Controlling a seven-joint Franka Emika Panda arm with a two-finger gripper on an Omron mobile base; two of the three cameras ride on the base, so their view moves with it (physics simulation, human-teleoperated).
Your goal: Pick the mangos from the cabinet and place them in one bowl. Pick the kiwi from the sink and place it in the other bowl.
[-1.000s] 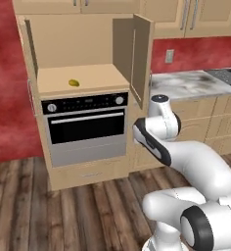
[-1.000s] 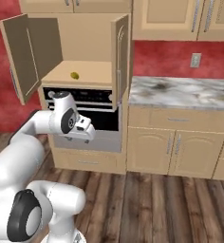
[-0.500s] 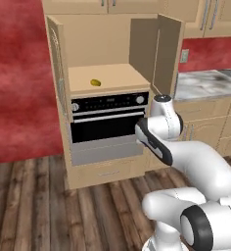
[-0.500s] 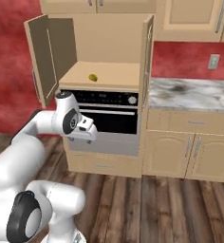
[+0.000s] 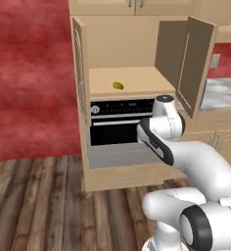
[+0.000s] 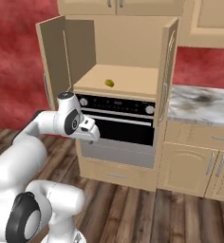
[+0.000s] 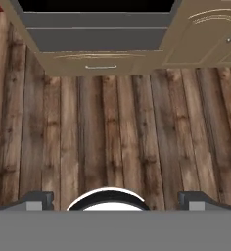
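Note:
The cabinet (image 5: 137,78) (image 6: 128,76) stands with both doors swung open above an oven. One small yellow-green mango (image 5: 118,86) (image 6: 109,83) lies on its tan shelf, near the middle. My gripper (image 6: 88,131) (image 7: 116,201) hangs low in front of the oven, well below the shelf and pointing down at the wooden floor. Its fingertips (image 7: 36,200) stand wide apart, open, with nothing between them. The kiwi, the sink and both bowls are out of view.
A black and steel oven (image 5: 120,122) (image 6: 118,121) fills the column under the shelf. The open right door (image 5: 186,63) (image 6: 166,61) juts toward me. A marble counter (image 5: 220,93) (image 6: 204,99) with tan base cabinets runs to the right. A red wall is on the left.
The whole scene has slid right in both base views, so the base has mainly turned left. The arm's pose is the same and the gripper stays open.

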